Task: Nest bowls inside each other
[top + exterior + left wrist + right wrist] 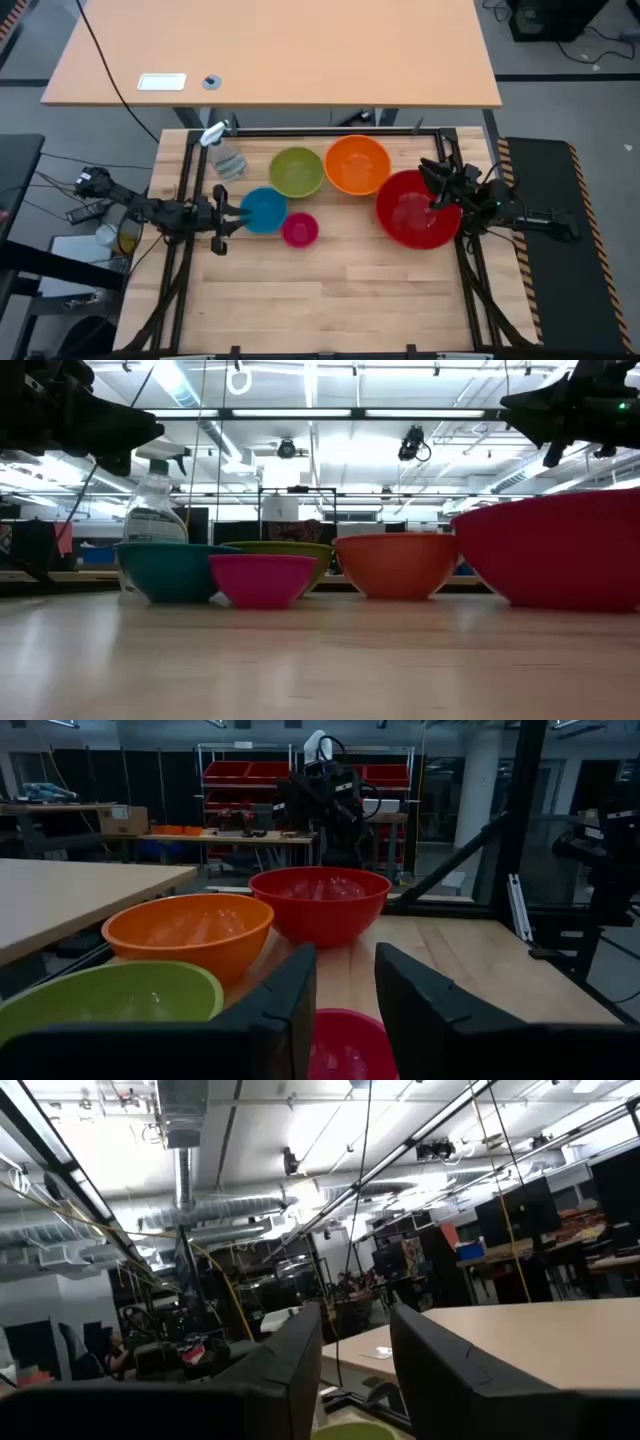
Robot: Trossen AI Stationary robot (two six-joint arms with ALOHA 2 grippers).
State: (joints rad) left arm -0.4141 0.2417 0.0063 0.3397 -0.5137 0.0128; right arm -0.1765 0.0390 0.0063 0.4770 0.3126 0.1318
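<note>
Five bowls stand apart on their bases on the wooden table: red [417, 208] at the right, orange [357, 164] and green [296, 171] along the far side, blue [264, 210] and small pink [300, 230] toward the left. My left gripper [238, 213] hangs level just left of the blue bowl, narrowly open and holding nothing. Its wrist view looks over the pink bowl [345, 1045] toward the red one [320, 905]. My right gripper [432, 180] floats well above the red bowl's right rim, narrowly open [355, 1315], with nothing between its fingers.
A clear spray bottle [224, 155] stands at the far left, behind the blue bowl. Black frame rails [330, 131] border the table's far edge and sides. A larger desk [280, 50] lies beyond the far edge. Bare wood [330, 300] fills the near half.
</note>
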